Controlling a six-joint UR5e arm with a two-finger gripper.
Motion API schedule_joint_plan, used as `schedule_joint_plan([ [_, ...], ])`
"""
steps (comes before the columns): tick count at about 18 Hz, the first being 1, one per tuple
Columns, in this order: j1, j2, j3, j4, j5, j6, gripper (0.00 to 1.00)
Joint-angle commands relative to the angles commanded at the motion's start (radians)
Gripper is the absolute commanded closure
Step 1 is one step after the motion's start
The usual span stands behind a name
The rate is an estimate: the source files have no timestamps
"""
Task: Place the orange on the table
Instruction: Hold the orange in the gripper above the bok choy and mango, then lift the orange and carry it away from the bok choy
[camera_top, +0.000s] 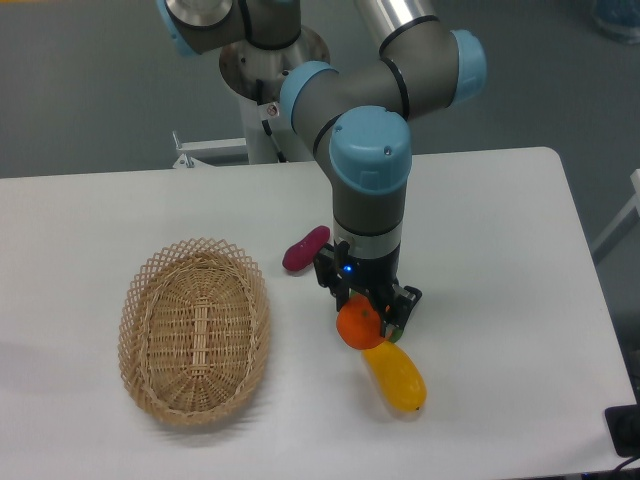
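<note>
The orange (357, 327) is a small round bright-orange fruit held between the fingers of my gripper (366, 318), which is shut on it. It is held above the white table (480, 250), right of the basket; I cannot tell how far above the surface. The gripper points straight down from the arm's grey and blue wrist. Part of the orange is hidden by the black fingers.
A yellow-orange mango-like fruit (396, 378) lies below and right of the orange, on the table. A purple sweet-potato-like item (305, 249) lies behind the gripper to the left. An oval wicker basket (195, 330) stands empty at the left. The robot base (270, 60) is at the table's back edge.
</note>
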Motion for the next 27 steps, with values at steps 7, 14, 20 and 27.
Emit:
schedule_joint_plan([
  [7,0.002,0.002,-0.009,0.002,0.002,0.000,0.38],
  [14,0.023,0.017,-0.023,-0.002,0.006,0.066,0.38],
  [20,0.080,0.058,-0.081,-0.008,0.012,0.124,0.38],
  [27,0.287,0.117,-0.242,-0.003,0.054,0.340,0.38],
])
